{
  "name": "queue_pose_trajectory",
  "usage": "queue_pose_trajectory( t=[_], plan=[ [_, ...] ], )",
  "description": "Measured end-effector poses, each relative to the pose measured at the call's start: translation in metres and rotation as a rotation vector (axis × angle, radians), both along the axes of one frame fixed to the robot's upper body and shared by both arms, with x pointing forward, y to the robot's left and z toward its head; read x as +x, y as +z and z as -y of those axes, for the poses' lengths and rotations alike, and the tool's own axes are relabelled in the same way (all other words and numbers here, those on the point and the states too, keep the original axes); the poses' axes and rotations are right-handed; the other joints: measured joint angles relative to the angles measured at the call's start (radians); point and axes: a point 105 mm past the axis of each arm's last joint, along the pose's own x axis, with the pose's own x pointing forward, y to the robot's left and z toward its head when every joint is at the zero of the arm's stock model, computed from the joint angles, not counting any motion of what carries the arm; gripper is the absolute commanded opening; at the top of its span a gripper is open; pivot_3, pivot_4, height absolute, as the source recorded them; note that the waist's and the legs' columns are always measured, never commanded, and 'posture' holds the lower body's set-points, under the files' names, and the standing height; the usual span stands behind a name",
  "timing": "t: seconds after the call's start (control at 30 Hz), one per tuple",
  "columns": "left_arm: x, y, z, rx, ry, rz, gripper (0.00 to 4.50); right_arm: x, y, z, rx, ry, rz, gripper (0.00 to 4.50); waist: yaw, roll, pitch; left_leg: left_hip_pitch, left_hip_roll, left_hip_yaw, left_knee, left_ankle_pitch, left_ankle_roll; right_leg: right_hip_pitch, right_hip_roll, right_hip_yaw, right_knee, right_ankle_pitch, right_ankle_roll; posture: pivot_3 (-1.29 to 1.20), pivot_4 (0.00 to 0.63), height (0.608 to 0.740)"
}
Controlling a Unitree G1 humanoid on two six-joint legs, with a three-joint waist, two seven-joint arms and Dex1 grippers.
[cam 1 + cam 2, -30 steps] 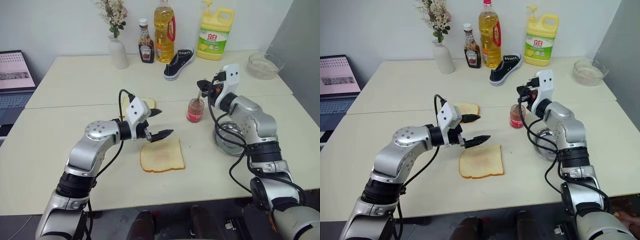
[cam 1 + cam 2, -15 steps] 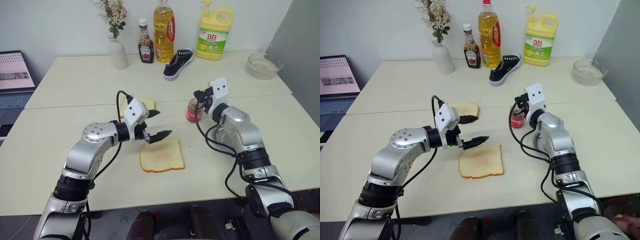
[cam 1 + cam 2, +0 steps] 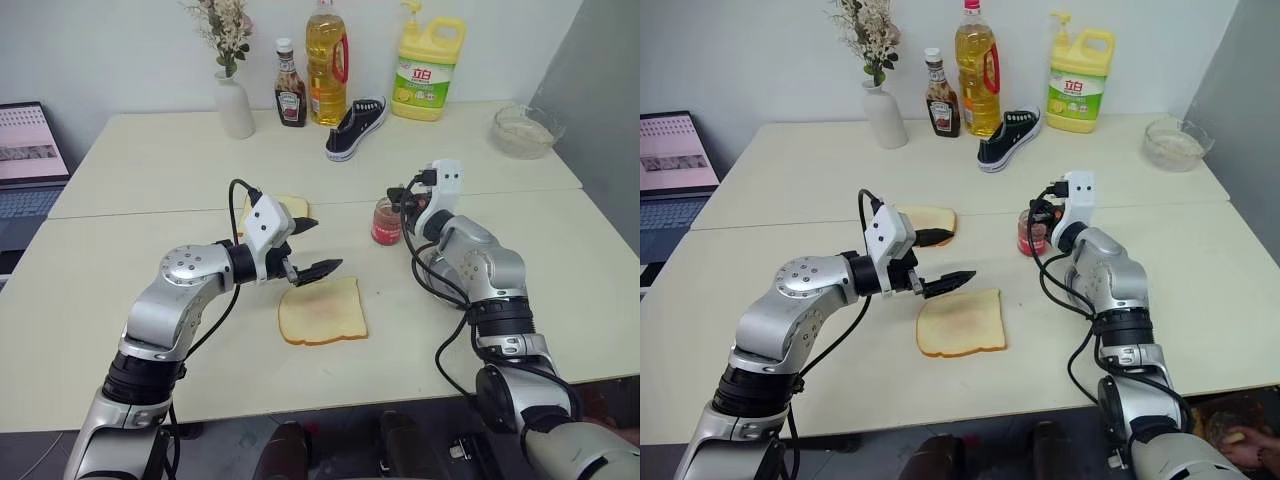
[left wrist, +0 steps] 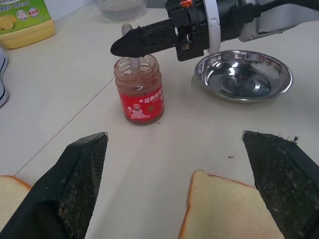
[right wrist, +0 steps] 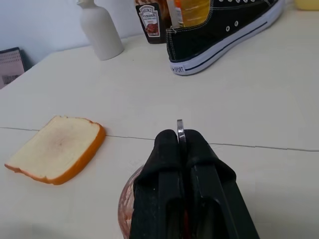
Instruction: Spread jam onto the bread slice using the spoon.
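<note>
The bread slice lies near the front edge of the surface with free room around it, the jam jar with a red label stands behind it, and the right tool is closed on the spoon inside the jar, while the left tool is wide and empty above the slice.

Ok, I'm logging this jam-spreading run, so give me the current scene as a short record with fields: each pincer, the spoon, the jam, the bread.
right pincer: shut on the spoon, held over the jam jar
spoon: handle clamped, lower end down inside the jar
jam: red, in a small open glass jar standing upright on the table
left pincer: open, holding nothing, hovering above the table
bread slice: flat on the table, no jam on it yet
steel dish: empty, beside the jar
</note>
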Motion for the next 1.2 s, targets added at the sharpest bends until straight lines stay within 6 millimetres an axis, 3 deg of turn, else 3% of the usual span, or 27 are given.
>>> queue_pose_trajectory(
  t=[0.33, 0.47, 0.6, 1.2],
  plan=[
    [0.002, 0.004, 0.002, -0.011, 0.003, 0.01, 4.5, 0.003, 0.004, 0.011, 0.206, -0.062, -0.11, 0.03, -0.003, 0.0, 0.0, -0.001, 0.0, 0.0, 0.0, 0.0, 0.0, -0.001, 0.0, 0.0, 0.0, 0.0, 0.0, 0.0, 0.15, 0.74],
    [0.003, 0.004, 0.002, -0.011, 0.002, 0.009, 4.5, 0.006, 0.021, 0.014, 0.299, -0.066, -0.121, 0.03, -0.004, 0.0, 0.0, -0.002, 0.0, 0.0, 0.0, 0.0, 0.0, -0.002, 0.0, 0.0, 0.0, 0.0, 0.0, 0.0, 0.15, 0.74],
    [0.003, 0.004, 0.002, -0.011, 0.002, 0.01, 4.5, 0.005, 0.025, 0.015, 0.356, -0.071, -0.145, 0.03, -0.004, 0.0, 0.0, -0.003, 0.0, 0.0, 0.0, 0.0, 0.0, -0.003, 0.0, 0.0, 0.001, 0.0, 0.0, 0.0, 0.15, 0.74],
    [0.003, 0.001, 0.001, -0.01, -0.007, -0.005, 4.5, 0.0, 0.042, 0.036, 0.456, -0.112, -0.149, 0.03, -0.004, 0.0, 0.0, -0.005, 0.0, 0.0, 0.0, 0.0, 0.0, -0.005, 0.0, 0.0, 0.001, 0.0, 0.0, 0.0, 0.15, 0.74]
  ],
)
